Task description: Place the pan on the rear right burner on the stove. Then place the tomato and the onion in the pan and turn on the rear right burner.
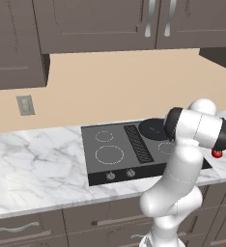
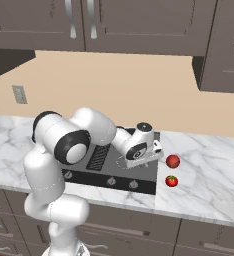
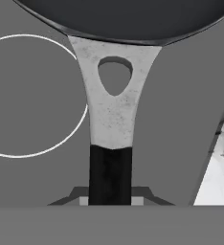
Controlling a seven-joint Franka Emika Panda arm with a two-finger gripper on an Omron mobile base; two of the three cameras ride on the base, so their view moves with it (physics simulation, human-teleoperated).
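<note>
Gripper: the gripper (image 3: pixel 110 201) is clenched on the dark grip end of the pan handle (image 3: pixel 110 119), seen at the bottom of the hand view; in the right base view the gripper (image 2: pixel 148 156) sits low over the right side of the stove (image 2: pixel 101 170)

Pan: the black pan (image 1: pixel 153 129) rests at the rear right of the stove (image 1: pixel 100 166), its rim at the top of the hand view

Handle axis: the handle runs straight from the gripper up to the pan (image 3: pixel 128 19), so the pan lies directly ahead of the fingers, along their line

Front ring: a white dashed ring (image 3: pixel 18 95) lies on the stove beside the handle, clear of the pan

Tomato: the bright red, green-topped tomato (image 2: pixel 172 181) sits on the marble table (image 2: pixel 209 185), just right of the stove's front corner

Onion: the duller red onion (image 2: pixel 173 161) sits just behind the tomato, apart from it, near the gripper

Judgement: the pan looks placed or nearly so; letting go comes next, then a short reach right to the onion or tomato
</note>
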